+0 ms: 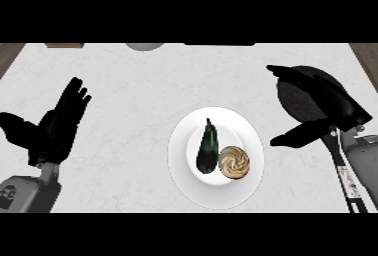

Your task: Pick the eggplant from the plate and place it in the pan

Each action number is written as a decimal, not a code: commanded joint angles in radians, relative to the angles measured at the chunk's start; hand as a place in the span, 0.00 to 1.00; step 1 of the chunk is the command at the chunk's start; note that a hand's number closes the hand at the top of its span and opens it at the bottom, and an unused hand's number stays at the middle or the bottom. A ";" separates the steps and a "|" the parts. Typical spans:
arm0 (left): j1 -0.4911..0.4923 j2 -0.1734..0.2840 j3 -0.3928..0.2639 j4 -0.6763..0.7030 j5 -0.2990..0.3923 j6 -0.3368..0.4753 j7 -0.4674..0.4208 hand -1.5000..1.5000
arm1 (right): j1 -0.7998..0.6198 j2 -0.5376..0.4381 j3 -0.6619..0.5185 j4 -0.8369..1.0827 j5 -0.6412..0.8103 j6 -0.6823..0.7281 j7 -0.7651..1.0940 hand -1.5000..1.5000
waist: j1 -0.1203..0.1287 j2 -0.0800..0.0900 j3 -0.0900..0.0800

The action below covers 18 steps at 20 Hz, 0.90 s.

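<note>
The eggplant (207, 148) lies lengthwise on the white plate (215, 195) at the middle of the bench (140, 80), touching a round swirled pastry (235, 162) on its right. The dark pan (295, 102) sits near the bench's right edge, mostly hidden under the right robot hand (328, 107), whose fingers are spread and hold nothing. The left robot hand (55, 127) rests open by the left edge, fingers up.

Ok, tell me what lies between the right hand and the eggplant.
In the head view, white counter, the plate's rim and the swirled pastry lie between the right hand and the eggplant.
</note>
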 commanded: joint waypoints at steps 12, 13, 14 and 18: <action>-0.034 -0.043 0.012 0.029 -0.038 0.011 0.028 0.50 | -0.319 0.079 0.237 0.313 0.041 0.461 0.216 0.00 | -0.006 0.002 0.000; -0.019 -0.044 0.001 -0.005 -0.047 0.011 0.025 0.50 | -0.347 0.104 0.243 0.335 0.035 0.486 0.241 0.00 | 0.000 0.001 0.000; -0.014 -0.015 0.026 -0.020 -0.042 -0.002 0.055 0.50 | -0.297 0.111 0.242 0.279 0.030 0.492 0.252 0.00 | -0.010 -0.003 0.001; 0.054 -0.032 0.040 -0.057 -0.055 -0.023 0.024 0.50 | -0.251 0.159 0.257 0.157 0.047 0.519 0.350 0.00 | -0.016 -0.005 0.001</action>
